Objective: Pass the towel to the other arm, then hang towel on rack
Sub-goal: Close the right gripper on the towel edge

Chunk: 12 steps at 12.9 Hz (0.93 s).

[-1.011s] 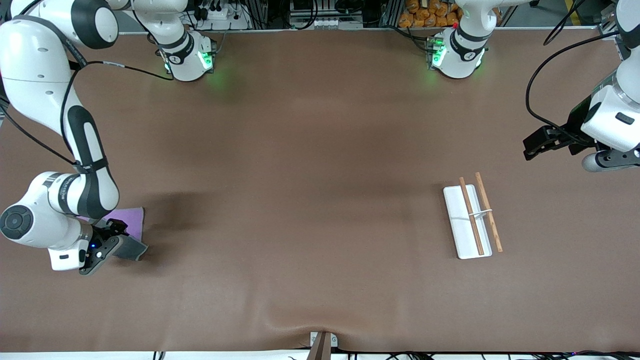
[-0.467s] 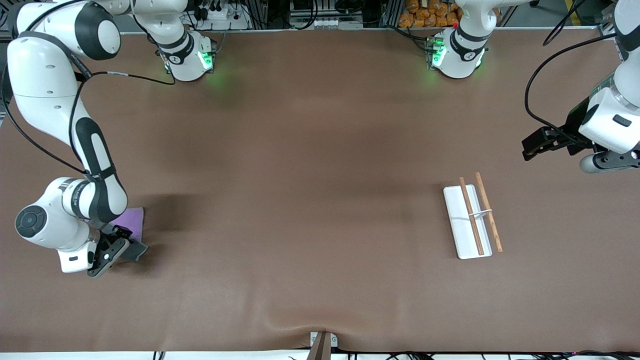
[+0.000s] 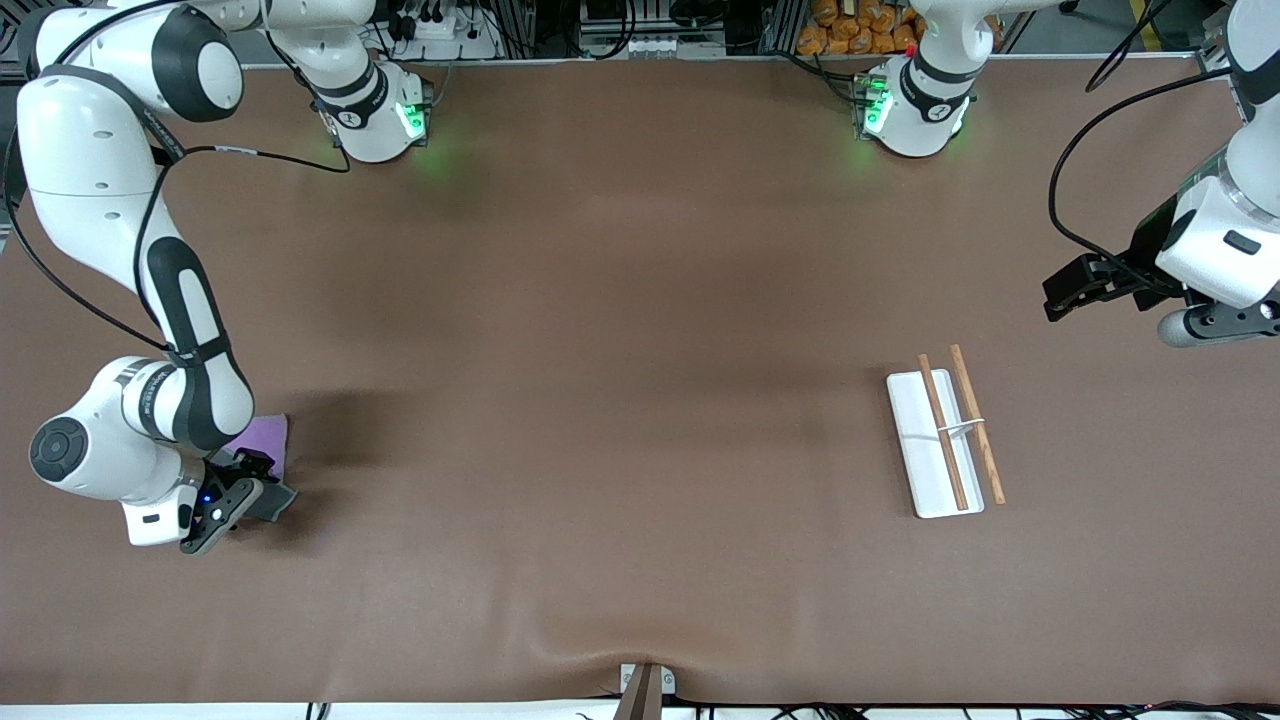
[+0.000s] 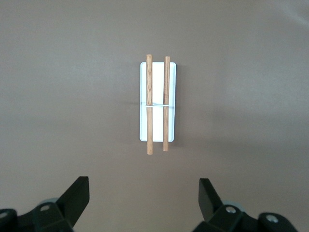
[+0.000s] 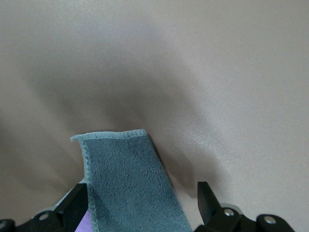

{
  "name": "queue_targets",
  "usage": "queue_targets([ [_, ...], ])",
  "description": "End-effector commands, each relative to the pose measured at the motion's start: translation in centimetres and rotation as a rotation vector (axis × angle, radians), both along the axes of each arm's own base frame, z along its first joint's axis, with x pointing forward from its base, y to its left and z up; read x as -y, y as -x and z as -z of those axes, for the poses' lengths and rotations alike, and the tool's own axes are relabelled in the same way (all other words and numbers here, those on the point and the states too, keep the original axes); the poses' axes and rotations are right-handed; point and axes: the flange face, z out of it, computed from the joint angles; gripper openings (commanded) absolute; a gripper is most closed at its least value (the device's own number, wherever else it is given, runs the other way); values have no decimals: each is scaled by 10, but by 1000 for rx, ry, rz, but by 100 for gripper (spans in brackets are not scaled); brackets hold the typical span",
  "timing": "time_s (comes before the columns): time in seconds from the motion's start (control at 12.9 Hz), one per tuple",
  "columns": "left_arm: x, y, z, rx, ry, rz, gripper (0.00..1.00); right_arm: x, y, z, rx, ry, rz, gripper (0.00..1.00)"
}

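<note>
The towel (image 3: 264, 438) lies flat near the right arm's end of the table, purple face up, with one edge folded over so its dark grey face (image 5: 126, 180) shows. My right gripper (image 3: 236, 492) is low over that grey fold and open. In the right wrist view the fold runs between its two black fingertips (image 5: 75, 202), with a gap only on the right side. The rack (image 3: 943, 438), a white tray with two brown rods, sits toward the left arm's end. My left gripper (image 3: 1064, 292) hangs open and empty in the air toward the left arm's end, looking down on the rack (image 4: 158, 103).
A brown mat (image 3: 620, 400) covers the whole table and is bare between towel and rack. A small clamp (image 3: 642, 684) sits at the mat's edge nearest the front camera. Both arm bases (image 3: 375, 115) stand along the edge farthest from the front camera.
The right arm has shifted slightly, bringing its gripper closer in over the towel's grey fold. The left arm has barely moved. Both grippers stayed open.
</note>
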Motion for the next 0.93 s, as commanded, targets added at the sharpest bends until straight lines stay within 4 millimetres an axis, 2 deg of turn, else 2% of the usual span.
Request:
queue_targets([
  [0.0, 1, 1, 0, 6, 8, 6, 100, 0, -1, -3, -1, -23, 2, 100],
  [0.39, 1, 1, 0, 6, 8, 6, 100, 2, 2, 4, -9, -61, 35, 100],
  [0.47, 1, 0, 0, 4, 8, 6, 100, 1, 2, 5, -13, -63, 32, 91],
  [0.7, 1, 0, 0, 6, 8, 7, 100, 3, 4, 7, -21, -62, 27, 49],
  [0.78, 1, 0, 0, 4, 8, 6, 100, 2, 4, 7, -22, -61, 20, 22],
  [0.86, 1, 0, 0, 4, 8, 6, 100, 2, 4, 7, -25, -62, 18, 0],
])
